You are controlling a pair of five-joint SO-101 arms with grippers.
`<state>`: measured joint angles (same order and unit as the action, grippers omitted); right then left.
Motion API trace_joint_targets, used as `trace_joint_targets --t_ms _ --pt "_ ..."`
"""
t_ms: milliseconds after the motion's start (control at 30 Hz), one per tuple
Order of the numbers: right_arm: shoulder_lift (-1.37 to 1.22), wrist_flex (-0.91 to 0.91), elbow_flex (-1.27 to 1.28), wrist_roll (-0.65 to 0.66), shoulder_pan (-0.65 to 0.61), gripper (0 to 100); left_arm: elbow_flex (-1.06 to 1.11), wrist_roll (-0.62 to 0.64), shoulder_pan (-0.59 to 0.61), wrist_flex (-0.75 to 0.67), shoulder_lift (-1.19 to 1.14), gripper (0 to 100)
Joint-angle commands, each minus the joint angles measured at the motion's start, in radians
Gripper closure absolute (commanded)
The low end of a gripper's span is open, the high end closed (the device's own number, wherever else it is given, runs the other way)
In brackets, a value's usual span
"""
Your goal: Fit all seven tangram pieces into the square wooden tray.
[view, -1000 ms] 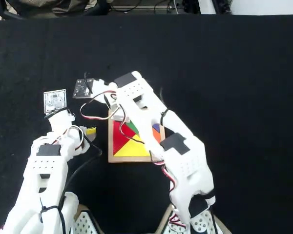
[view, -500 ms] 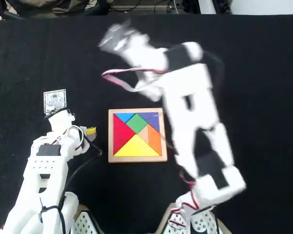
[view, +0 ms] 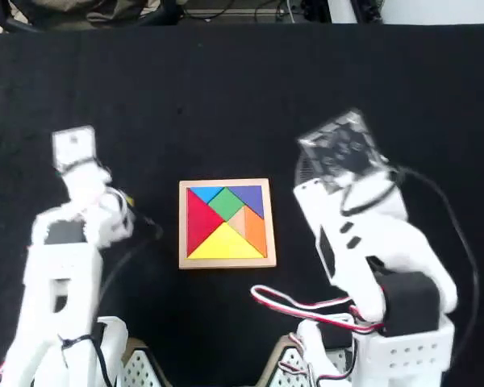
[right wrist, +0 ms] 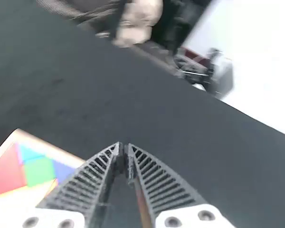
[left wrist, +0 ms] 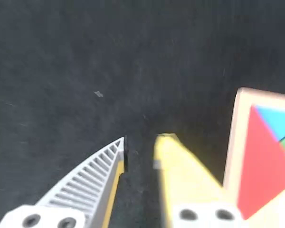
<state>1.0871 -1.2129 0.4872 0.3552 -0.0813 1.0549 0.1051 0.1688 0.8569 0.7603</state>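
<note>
Completion seemed reached, judging by the tray alone. The square wooden tray [view: 226,263] lay flat on the black surface [view: 347,81] between the two arms, and seven coloured pieces could be counted inside its rim. A red triangle [view: 198,224] filled the left side and a yellow triangle [view: 223,243] the bottom. A blue triangle [view: 206,193], a green square [view: 226,205] and a purple triangle [view: 250,199] ran along the top. An orange parallelogram [view: 257,230] sat against the right edge, with a pale triangle [view: 239,222] tucked between it and the green square. Together they made a full square with no gap showing from above. Whether each piece sat fully flush could not be told from these views.

The left arm [view: 64,250] stood to one side of the tray and apart from it. Its wrist view showed the left jaws pointed down at bare cloth just beside the tray's rim, with a narrow gap between the tips and nothing in it. The right arm [view: 371,242] stood on the tray's other side, also apart from it. Its wrist view showed the right jaws closed tip to tip on nothing, raised above the surface with a corner of the tray below them.

With all seven pieces in the tray, none appeared left to place. At most, a check that the pieces lay level would remain.
</note>
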Motion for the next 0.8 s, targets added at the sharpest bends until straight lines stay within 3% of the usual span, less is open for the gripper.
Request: trace_joint_targets --t_ms 0,133,267,400,533,667,767 --pt "0.036 0.089 -0.021 -0.101 0.127 98.8 -0.510 -0.023 0.074 0.265 0.023 96" --pt "0.038 0.068 -0.101 -0.126 0.160 98.8 -0.868 -0.106 0.076 0.549 0.046 95" --pt "0.128 -0.015 -0.053 -0.126 0.153 98.7 -0.848 -0.135 0.081 0.646 0.207 97" --pt "0.288 0.058 0.148 -0.126 0.153 98.7 -0.449 -0.135 0.074 0.430 0.508 97" --pt "0.426 0.282 0.426 -0.120 0.160 98.7 -0.045 -0.127 0.071 0.140 0.784 92" --pt "0.443 0.526 0.602 -0.126 0.158 98.7 0.130 -0.092 0.071 -0.104 0.747 85" --pt "0.432 0.615 0.680 -0.126 0.155 98.7 0.143 -0.091 0.071 -0.167 0.661 85"
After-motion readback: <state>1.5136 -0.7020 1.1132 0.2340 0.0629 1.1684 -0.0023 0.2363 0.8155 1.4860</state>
